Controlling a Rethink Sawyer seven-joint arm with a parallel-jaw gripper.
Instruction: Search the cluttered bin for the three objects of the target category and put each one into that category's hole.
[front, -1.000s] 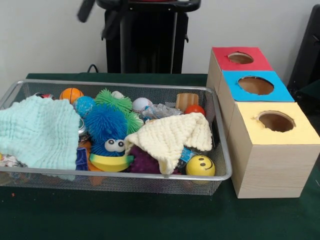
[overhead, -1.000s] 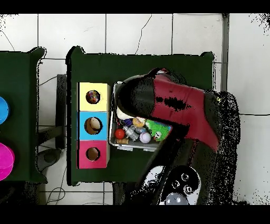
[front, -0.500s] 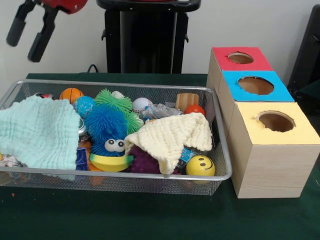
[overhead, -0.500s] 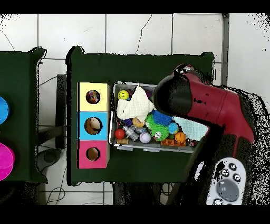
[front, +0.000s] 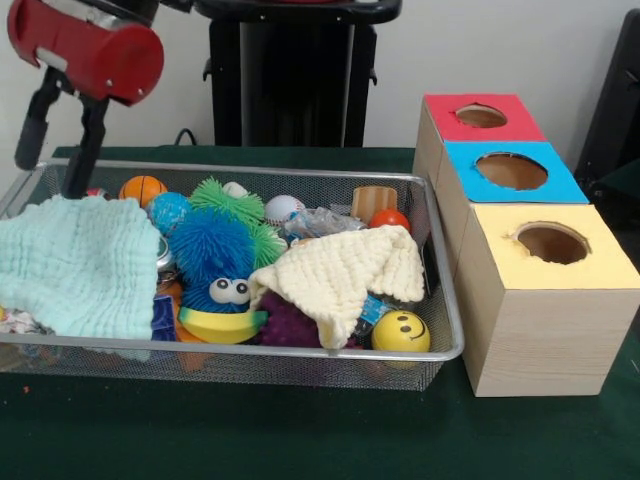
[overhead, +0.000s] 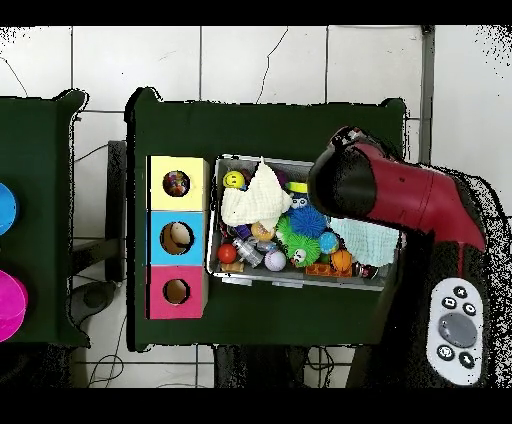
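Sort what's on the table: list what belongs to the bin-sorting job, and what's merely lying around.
Part of the job:
wire bin
red-topped box, blue-topped box, yellow-topped box, each with a hole
balls and toys in the bin, e.g. smiley ball, blue fuzzy toy
gripper, open over the bin's corner

Just clutter:
mint cloth
cream cloth

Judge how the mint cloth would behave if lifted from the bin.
The mint cloth looks floppy: it drapes over the toys in the bin. Its crinkled weave suggests it is light and easy to pinch. Lifted, it would probably hang and might drag toys beneath.
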